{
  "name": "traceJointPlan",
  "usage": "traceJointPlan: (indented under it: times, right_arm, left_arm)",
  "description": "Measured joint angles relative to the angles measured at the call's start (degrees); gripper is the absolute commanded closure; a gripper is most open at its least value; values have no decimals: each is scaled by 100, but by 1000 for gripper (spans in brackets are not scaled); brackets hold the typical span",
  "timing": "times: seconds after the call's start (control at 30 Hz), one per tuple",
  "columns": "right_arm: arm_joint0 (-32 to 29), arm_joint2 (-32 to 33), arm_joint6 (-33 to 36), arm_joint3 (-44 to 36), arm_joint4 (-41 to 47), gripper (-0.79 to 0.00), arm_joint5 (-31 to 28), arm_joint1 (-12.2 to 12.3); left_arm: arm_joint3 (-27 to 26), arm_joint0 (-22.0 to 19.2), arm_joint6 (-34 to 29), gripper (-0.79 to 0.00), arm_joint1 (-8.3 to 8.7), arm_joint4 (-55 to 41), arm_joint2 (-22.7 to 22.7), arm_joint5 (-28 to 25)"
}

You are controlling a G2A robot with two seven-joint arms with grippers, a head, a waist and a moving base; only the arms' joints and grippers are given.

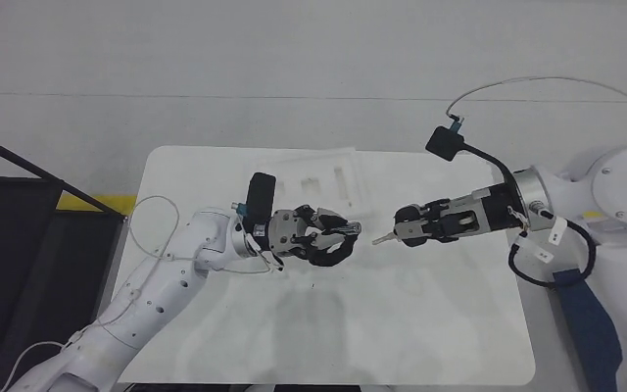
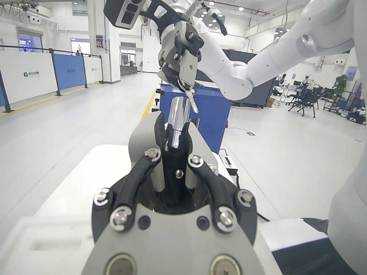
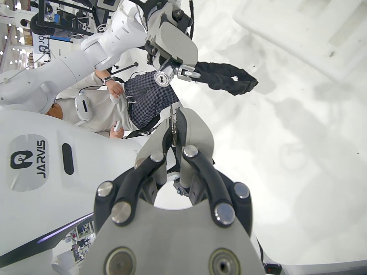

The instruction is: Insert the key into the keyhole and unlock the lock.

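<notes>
The task is judged to be at the approach stage: both objects are already grasped, while insertion and turning are left. The lock (image 2: 178,115), a chrome cylinder with a black cable loop (image 3: 229,78) hanging from it, is held above the table (image 1: 441,323) between the closed fingers of the left gripper (image 2: 176,134), and its keyhole (image 3: 162,79) is turned toward the other arm. The key (image 1: 383,236) is pinched by its head in the narrowly closed fingers of the right gripper (image 3: 176,129), with the blade aimed at the lock. In the top view a clear gap is seen between the blade tip and the lock's face, so the key is not yet in the keyhole. The cable loop appears closed, so the lock is taken to be locked and 2 steps remain. A white foam tray (image 1: 323,176) lies on the table beyond the lock, on the side away from the robot. In the left wrist view the blade tip overlaps the lock's end, so depth cannot be read there. In the right wrist view the key is seen edge-on as a thin strip, and its alignment with the slot cannot be judged. The joint between the cable ends and the lock is partly covered by the left gripper.
</notes>
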Motion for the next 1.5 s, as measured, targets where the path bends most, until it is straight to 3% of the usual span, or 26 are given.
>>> traceJointPlan:
  times: [0.37, 0.67, 1.5]
  right_arm:
    - [-160, -561, 0, -17, 830, 0, 29, 149]
    - [-187, -1048, -292, 155, 803, 0, -178, 77]
    - [-74, -1229, -735, 277, 894, 0, -252, 19]
  left_arm:
    - [388, -250, 1547, 0, 23, 989, 457, 0]
    - [559, -732, 2091, 0, -9, 1582, 925, 0]
    - [665, -1086, 2106, 0, 10, 1545, 1508, 0]
